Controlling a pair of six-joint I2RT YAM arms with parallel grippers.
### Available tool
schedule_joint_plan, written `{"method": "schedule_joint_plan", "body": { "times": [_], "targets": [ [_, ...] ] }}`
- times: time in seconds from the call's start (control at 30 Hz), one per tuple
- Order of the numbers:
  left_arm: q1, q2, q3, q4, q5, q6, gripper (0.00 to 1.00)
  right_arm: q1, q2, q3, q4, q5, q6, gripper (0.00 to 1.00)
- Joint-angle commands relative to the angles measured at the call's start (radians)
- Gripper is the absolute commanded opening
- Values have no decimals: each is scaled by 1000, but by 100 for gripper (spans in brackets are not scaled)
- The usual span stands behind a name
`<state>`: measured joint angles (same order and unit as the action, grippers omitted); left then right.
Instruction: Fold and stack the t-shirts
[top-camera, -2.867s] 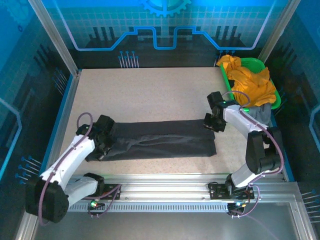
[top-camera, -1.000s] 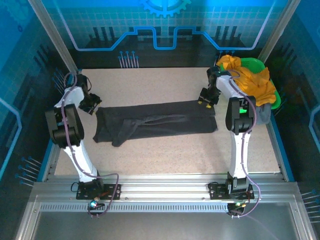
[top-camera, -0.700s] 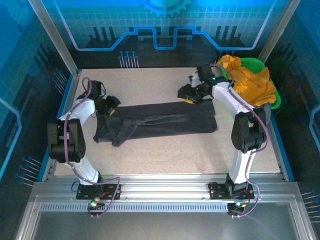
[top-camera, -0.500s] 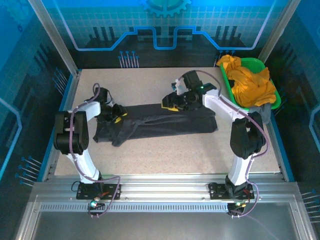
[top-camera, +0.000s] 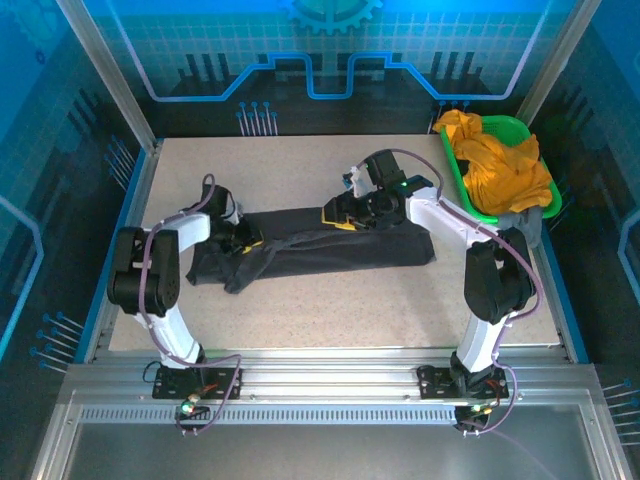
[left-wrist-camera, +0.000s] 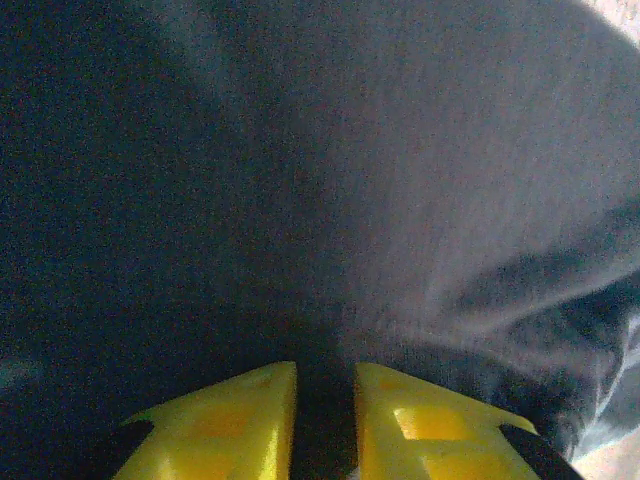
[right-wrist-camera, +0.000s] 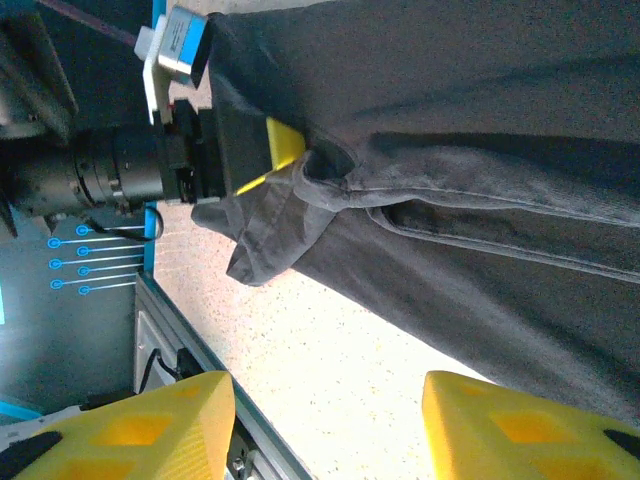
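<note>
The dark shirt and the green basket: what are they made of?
The dark shirt looks like soft matte cloth, charcoal grey: it creases and bunches in limp folds. The green basket seems to be rigid plastic, bright, with a stiff even rim, though that's a guess.

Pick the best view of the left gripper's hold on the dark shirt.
Right wrist: the left gripper appears side-on, the dark shirt bunched at its yellow tips. Left wrist shows nearly shut fingers on dark cloth; top external shows it small, at the shirt's left end.
</note>
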<state>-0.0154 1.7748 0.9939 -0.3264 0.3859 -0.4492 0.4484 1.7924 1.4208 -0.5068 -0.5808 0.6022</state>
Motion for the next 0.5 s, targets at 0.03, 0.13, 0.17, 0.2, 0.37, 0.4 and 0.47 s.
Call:
{"method": "schedule_joint_plan", "body": {
  "times": [0.03,0.13,0.17,0.2,0.37,0.4,0.47],
  "targets": [
    [-46,-107,-62,-5,58,-54,7,-11,-15,1,1,-5,5,53],
    [-87,-139,-88,-22,75,-94,0,-14,-4,6,-6,-6,3,52],
    [-97,-149,-99,-23,79,-107,0,-15,-2,6,-7,-6,4,52],
    [-110,-161,-110,-22,80,-125,0,-17,-4,5,-7,-6,2,52],
    [-154,-196,-149,-28,93,-197,0,-23,-5,-8,-10,-10,-1,51],
    [-165,-200,-154,-23,101,-216,0,-25,-9,-12,-10,-11,-3,51],
    [-190,-202,-155,-27,102,-240,0,-27,-11,-21,-10,-12,-4,51]
  ]
}}
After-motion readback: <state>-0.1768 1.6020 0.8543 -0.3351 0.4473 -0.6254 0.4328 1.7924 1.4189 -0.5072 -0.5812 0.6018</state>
